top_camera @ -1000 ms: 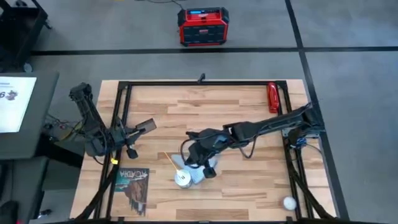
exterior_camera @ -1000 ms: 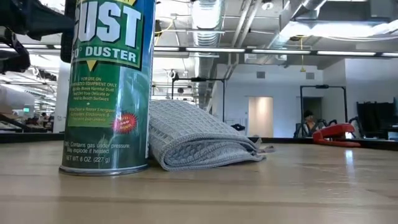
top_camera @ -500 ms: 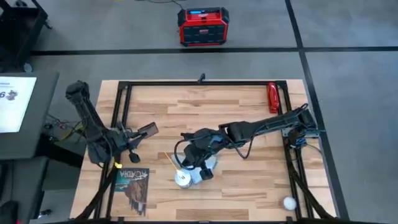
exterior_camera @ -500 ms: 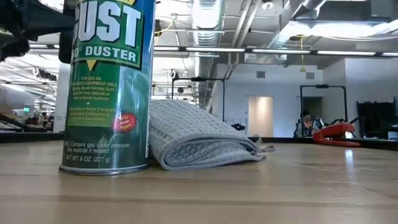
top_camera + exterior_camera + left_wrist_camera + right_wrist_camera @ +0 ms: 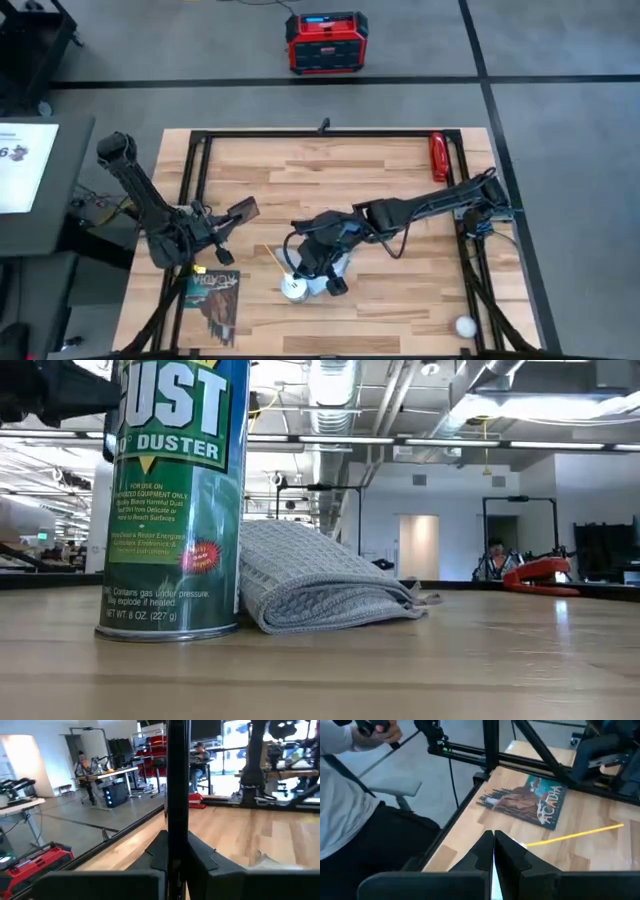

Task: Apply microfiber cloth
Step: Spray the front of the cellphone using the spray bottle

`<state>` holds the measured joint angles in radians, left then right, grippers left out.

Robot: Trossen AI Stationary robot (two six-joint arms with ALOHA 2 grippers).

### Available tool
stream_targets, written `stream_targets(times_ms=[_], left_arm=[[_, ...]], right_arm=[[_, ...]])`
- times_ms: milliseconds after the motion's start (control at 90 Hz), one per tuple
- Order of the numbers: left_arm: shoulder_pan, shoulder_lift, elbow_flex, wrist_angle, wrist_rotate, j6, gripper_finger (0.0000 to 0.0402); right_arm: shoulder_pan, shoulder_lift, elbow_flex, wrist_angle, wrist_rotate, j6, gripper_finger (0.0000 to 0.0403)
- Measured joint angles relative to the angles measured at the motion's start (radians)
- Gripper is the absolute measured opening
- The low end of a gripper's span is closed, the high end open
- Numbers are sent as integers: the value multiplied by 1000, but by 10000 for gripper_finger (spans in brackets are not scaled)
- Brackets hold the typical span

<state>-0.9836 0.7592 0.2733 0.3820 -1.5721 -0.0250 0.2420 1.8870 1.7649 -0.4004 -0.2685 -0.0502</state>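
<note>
Grey-blue cloth (image 5: 334, 270) sits folded at lower centre of the high frame, mostly under my right pincer (image 5: 318, 272), w/ a spray can (image 5: 294, 288) touching its lower-left edge. In the low view the cloth (image 5: 320, 582) lies flat in layers just right of the can (image 5: 175, 500), folds stacked, zigzag-stitched hem facing the camera.

Key relation: cloth is directly below my right pincer, not off to a side. So the next move is prob. a short drop, not a reach. Its long axis looks to run upper-right to lower-left in the high frame, roughly along my right forearm, though the arm hides most of it. Right arm is far nearer; left pincer (image 5: 213, 240) waits well apart at mid-left of the frame, by the table rail.

Right pincer state: the wrist view shows my two fingers (image 5: 507, 852) pressed tip to tip, nothing between them. Left fingers (image 5: 161, 851) hold a thin, dark flat object.

Writing: can reads "UST", "DUSTER", "NET WT. 8 OZ. (227 g)", plus "Contains gas under pressure". A booklet (image 5: 213, 300) at lower left of the high frame reads "ACADIA" in the right wrist view (image 5: 527, 805). A yellow stick (image 5: 274, 260) lies just left of the cloth.
</note>
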Motion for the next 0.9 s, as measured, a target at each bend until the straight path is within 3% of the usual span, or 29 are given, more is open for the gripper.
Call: stream_targets(times_ms=[100,300,900], left_arm=[[-19,0,39,40,0,82,9],[-40,0,49,15,1,74,9],[11,15,49,-64,1,-4,9]], right_arm=[[-2,0,0,-3,-18,-1,0],[-7,63,2,8,-25,-4,0],[-16,254,341,-271,10,-110,0]])
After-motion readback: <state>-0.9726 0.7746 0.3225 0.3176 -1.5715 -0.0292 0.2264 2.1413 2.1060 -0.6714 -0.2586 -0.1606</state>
